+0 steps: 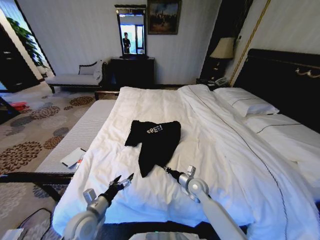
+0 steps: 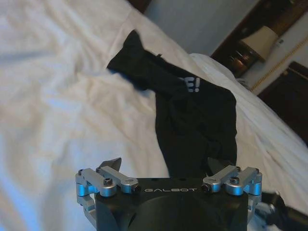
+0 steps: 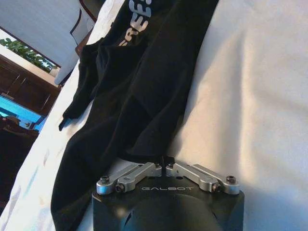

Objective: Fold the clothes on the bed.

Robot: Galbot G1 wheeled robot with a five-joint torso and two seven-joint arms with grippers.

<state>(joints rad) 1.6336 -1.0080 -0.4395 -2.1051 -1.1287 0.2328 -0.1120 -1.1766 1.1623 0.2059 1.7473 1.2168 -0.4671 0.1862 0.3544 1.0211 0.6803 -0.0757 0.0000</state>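
Head view: a black top [image 1: 154, 142] is seen spread on the white duvet of the bed [image 1: 210, 150], roughly mid-mattress, nearer the foot edge. White "FREE!" lettering is read on its chest. The hem end tapers toward the robot. The left pincer [image 1: 123, 181] is held just above the duvet, near the hem's left side and apart from the cloth, its fingers parted. The right pincer [image 1: 166, 169] is placed at the hem's right corner, at the fabric edge; its fingers look drawn together. White pillows [image 1: 247, 102] are lined along the dark headboard [image 1: 285, 75]. A grey chaise bench [image 1: 75, 77], a mirror [image 1: 131, 31] and a lamp [image 1: 223, 48] are seen beyond.

Left wrist view: "GALBOT" is printed on the pincer body. The left pincer [image 2: 168, 166] is spread wide, nothing between its fingers. The top [image 2: 192, 120] is laid just ahead of it, the hem passing into the gap; only "E!" of the lettering is legible. White duvet is seen on both sides.

Right wrist view: "GALBOT" is read again on the body. The right pincer [image 3: 166, 163] is closed, tips meeting right at the black hem, apparently pinching its edge. The top [image 3: 134, 96] stretches away from it, with "REE" partly legible far up.
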